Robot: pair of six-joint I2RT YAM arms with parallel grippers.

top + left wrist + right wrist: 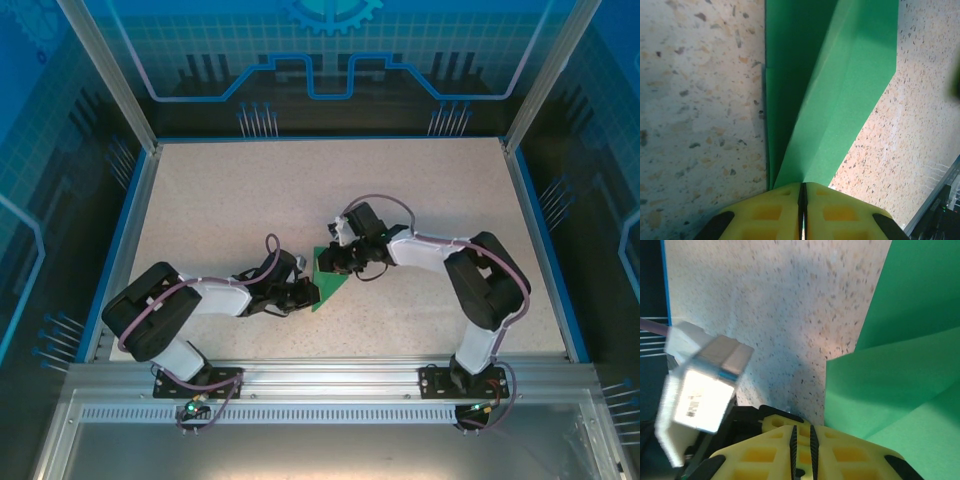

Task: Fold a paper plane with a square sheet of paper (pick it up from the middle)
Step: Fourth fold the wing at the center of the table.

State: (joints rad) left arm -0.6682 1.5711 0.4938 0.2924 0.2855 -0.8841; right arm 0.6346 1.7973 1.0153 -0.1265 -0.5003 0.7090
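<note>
One green paper (330, 280), folded. Two arms: left arm (185, 300) and right arm (480, 275). Two grippers: left gripper (802, 189) and right gripper (802, 432), each with two yellow fingers (770, 212), four altogether. One speckled table (250, 190). One blue-walled enclosure (330, 60)

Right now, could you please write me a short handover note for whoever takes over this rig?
Left gripper: shut on the narrow end of the folded green paper.
Right gripper: nearly shut, at the paper's edge; whether it grips is unclear.
Paper: mid-way across the speckled table, between both grippers.
Done: layered folds, tapering shape.
Left: the remaining folds to finish the plane.
</note>
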